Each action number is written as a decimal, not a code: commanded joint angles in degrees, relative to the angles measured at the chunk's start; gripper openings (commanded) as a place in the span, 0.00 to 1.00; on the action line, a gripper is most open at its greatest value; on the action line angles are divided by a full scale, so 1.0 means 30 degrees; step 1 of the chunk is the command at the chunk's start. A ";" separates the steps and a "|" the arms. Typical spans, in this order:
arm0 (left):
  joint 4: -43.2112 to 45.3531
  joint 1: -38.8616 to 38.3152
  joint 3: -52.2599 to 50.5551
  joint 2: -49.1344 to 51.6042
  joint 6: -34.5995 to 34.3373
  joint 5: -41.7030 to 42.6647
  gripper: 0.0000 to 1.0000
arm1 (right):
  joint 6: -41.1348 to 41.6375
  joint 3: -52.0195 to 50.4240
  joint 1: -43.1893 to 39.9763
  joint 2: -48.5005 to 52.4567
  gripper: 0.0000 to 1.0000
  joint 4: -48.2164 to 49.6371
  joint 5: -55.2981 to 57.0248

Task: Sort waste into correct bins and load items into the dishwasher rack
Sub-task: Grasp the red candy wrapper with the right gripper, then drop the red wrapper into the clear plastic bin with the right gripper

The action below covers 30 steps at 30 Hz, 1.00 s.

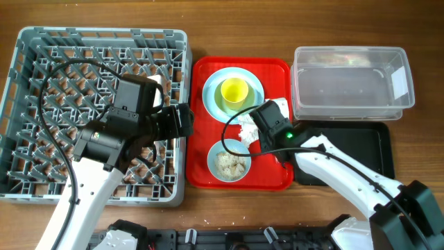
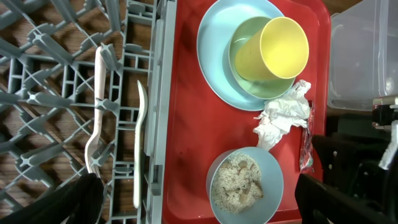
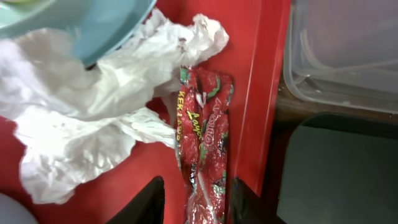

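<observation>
Nearest the robot, at the near end of the red tray, a small light blue bowl is seen, filled with pale food scraps. Just to its right, off the red tray, the shallow black tray is partly covered by the right arm. The right gripper is lowered over the red tray's right edge. Its jaws are parted a little, and the red-and-silver foil wrapper is straddled between them, flat on the tray, not pinched. The crumpled white napkin is pressed against the wrapper's left side and tucked under the plate's rim.

Further back, the left gripper is held over the right edge of the grey dishwasher rack, jaws spread wide, nothing gripped. The white fork and knife are laid side by side in the rack. Beyond, the light blue plate is loaded with a second bowl and the yellow-green cup, tilted inside it. Farthest right, the clear tub is set beyond the black tray.
</observation>
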 commanded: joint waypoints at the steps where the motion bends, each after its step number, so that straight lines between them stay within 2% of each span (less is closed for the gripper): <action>1: 0.0051 -0.0051 0.0160 0.0102 -0.0248 -0.0131 1.00 | -0.0044 -0.1202 -0.0080 -0.0131 0.35 0.1443 0.0845; 4: 0.0051 -0.0051 0.0160 0.0102 -0.0240 -0.0131 1.00 | -0.0036 -0.2528 -0.0080 -0.0131 0.34 0.3410 0.0903; 6: 0.0051 -0.0051 0.0160 0.0102 -0.0240 -0.0131 1.00 | -0.0029 -0.3271 -0.0080 -0.0131 0.29 0.4342 0.0896; 18: 0.0051 -0.0051 0.0160 0.0102 -0.0240 -0.0131 1.00 | 0.0160 -0.4291 -0.0080 -0.0109 0.25 0.6127 0.0525; 19: 0.0051 -0.0051 0.0160 0.0102 -0.0248 -0.0131 1.00 | 0.0124 -0.4291 -0.0080 -0.0117 0.22 0.6062 0.0525; 24: 0.0051 -0.0051 0.0160 0.0102 -0.0240 -0.0131 1.00 | 0.0102 -0.4291 -0.0080 -0.0109 0.16 0.6098 0.0138; 25: 0.0051 -0.0051 0.0160 0.0102 -0.0240 -0.0131 1.00 | 0.0073 -0.4291 -0.0080 -0.0117 0.06 0.6091 -0.0087; 26: 0.0051 -0.0051 0.0160 0.0102 -0.0240 -0.0131 1.00 | 0.0073 -0.4284 -0.0073 -0.0124 0.04 0.6091 -0.0189; 30: 0.0051 -0.0051 0.0160 0.0102 -0.0240 -0.0131 1.00 | 0.0007 -0.3177 -0.0073 -0.1202 0.04 0.5071 -0.0197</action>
